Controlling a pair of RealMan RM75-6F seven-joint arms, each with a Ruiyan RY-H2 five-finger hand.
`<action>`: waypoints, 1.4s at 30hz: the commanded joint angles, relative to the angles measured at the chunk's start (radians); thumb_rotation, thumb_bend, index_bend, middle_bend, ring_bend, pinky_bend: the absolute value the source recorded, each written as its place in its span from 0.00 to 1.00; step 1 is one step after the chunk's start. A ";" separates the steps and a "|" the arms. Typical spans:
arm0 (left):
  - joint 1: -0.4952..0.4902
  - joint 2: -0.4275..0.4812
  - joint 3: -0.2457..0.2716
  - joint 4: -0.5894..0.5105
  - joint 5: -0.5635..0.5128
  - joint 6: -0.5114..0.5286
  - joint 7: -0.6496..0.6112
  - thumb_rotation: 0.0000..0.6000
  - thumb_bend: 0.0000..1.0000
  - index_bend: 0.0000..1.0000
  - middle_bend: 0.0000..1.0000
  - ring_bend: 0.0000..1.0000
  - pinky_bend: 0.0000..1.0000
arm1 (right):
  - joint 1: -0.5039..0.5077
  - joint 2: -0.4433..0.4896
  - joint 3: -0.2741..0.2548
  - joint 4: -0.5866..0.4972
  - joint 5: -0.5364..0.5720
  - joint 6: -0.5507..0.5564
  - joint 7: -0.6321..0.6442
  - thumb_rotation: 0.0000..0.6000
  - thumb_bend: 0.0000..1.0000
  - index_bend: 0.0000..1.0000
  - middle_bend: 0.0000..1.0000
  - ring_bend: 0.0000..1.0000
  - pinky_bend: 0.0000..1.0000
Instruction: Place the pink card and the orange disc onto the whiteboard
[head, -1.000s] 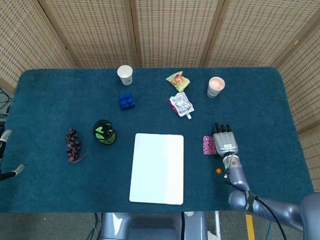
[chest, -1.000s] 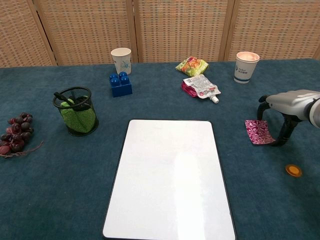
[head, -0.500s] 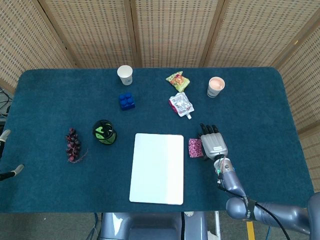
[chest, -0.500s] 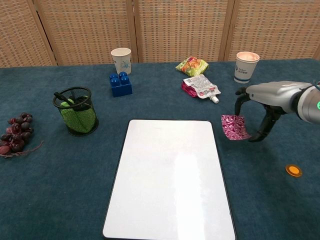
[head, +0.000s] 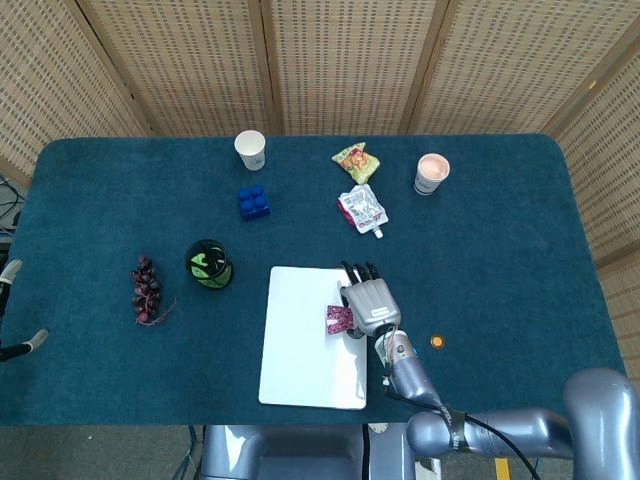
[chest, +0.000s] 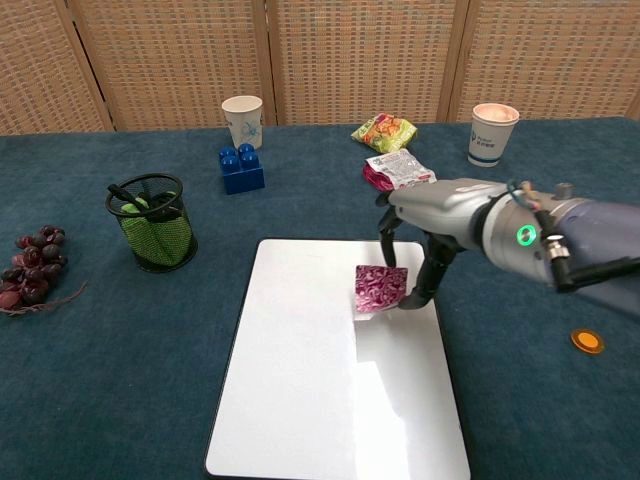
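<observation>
My right hand (head: 368, 304) (chest: 420, 232) hangs over the right part of the whiteboard (head: 296, 350) (chest: 300, 380) and pinches the pink card (head: 337, 320) (chest: 380, 288) by its right end. The card hangs just above the board's surface, tilted. The orange disc (head: 436, 342) (chest: 587, 341) lies on the blue cloth to the right of the board, apart from the hand. My left hand (head: 8, 275) shows only at the far left edge of the head view, off the table; how its fingers lie is unclear.
A black mesh pen cup (chest: 153, 222) and a bunch of grapes (chest: 30, 265) sit to the left of the board. Behind it are a blue block (chest: 242, 168), a white cup (chest: 243, 121), two snack pouches (chest: 398, 170) and a pink-filled cup (chest: 493, 132).
My right hand has carried the pink card leftward from the cloth beside the disc to above the whiteboard's right part. The disc has stayed put.
</observation>
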 joint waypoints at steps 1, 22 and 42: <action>0.000 0.002 -0.002 0.002 -0.004 -0.004 -0.006 1.00 0.00 0.00 0.00 0.00 0.00 | 0.038 -0.068 0.006 0.030 0.029 0.024 -0.039 1.00 0.14 0.36 0.00 0.00 0.00; 0.005 0.011 0.001 -0.003 0.006 0.006 -0.026 1.00 0.00 0.00 0.00 0.00 0.00 | -0.040 0.161 -0.129 -0.104 -0.152 0.054 -0.007 1.00 0.06 0.18 0.00 0.00 0.00; 0.007 0.006 0.003 -0.009 0.011 0.014 -0.004 1.00 0.00 0.00 0.00 0.00 0.00 | -0.253 0.298 -0.385 0.093 -0.607 -0.046 0.312 1.00 0.26 0.38 0.00 0.00 0.00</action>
